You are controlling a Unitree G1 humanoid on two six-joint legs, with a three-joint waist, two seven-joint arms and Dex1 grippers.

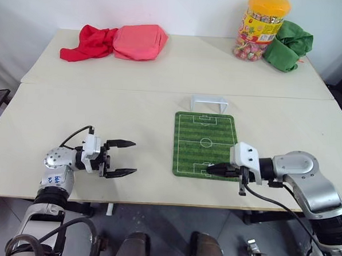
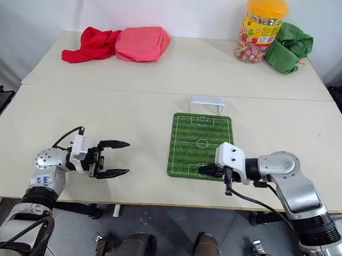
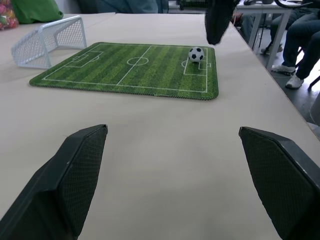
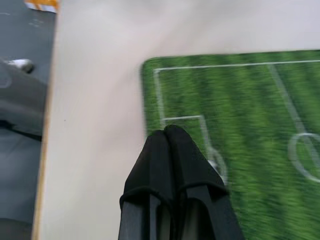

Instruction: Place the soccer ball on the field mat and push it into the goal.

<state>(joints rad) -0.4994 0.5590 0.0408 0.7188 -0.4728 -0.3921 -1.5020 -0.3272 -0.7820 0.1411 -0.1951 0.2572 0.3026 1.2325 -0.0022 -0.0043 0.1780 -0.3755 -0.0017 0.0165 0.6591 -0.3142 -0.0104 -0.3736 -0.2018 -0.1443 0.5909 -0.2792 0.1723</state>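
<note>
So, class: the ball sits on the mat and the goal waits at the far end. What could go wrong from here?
The soccer ball is tiny, so the shut right gripper might clip it off-centre and send it off the field mat. The goal is narrow and may be missed.

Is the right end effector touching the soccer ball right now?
Apart. In the left wrist view, the soccer ball sits alone on the field mat, with green showing between it and the shut right end effector hanging above.
</note>
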